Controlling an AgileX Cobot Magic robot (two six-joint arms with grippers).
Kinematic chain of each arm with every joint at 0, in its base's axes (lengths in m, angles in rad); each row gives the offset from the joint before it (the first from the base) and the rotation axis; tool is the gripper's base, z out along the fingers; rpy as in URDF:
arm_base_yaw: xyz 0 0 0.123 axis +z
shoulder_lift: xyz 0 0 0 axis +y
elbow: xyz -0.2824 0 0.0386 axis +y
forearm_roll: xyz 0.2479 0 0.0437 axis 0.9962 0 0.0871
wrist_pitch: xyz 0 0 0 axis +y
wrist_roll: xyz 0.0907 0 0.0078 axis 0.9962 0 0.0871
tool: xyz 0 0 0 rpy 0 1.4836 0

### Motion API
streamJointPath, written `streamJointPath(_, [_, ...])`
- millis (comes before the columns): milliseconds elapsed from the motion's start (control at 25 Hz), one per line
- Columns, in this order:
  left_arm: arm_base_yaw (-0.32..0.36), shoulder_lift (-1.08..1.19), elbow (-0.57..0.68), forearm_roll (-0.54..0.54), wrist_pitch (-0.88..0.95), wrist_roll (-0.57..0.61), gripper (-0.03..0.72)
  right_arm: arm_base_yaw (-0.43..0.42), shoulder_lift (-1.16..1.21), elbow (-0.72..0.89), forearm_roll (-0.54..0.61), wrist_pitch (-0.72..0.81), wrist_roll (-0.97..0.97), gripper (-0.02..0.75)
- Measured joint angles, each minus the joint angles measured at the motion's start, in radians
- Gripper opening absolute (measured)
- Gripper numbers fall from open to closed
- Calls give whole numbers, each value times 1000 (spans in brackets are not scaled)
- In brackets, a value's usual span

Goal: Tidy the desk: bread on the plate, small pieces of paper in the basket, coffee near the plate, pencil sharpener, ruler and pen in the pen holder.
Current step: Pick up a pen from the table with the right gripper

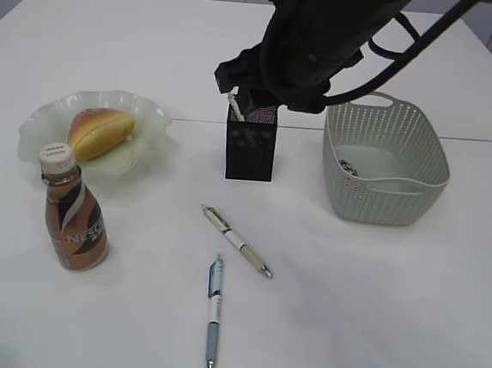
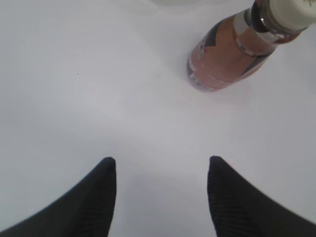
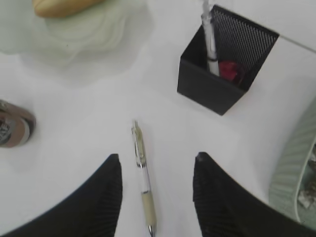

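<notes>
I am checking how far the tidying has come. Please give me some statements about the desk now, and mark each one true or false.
1. The bread lies on the plate. True.
2. The coffee bottle lies on its side. False: it stands upright, beside the plate.
3. Two pens remain on the desk. True: a beige pen and a blue pen.
4. The pen holder is empty. False: the right wrist view shows a pen and something red in it.
5. The right pincer grips the beige pen. False: its jaws are open above that pen.
6. The basket stands to the right of the pen holder. True.
</notes>
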Motion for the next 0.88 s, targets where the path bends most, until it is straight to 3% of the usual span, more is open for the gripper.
streamJointPath(360, [0,0,0,0,-2,0,433,0,191,-310,49,399,-20,347])
streamJointPath(640, [0,0,0,0,-2,0,433,18,379,-529,63,442,-20,346])
streamJointPath(880, [0,0,0,-2,-2,0,433,57,462,-567,61,446,-31,346])
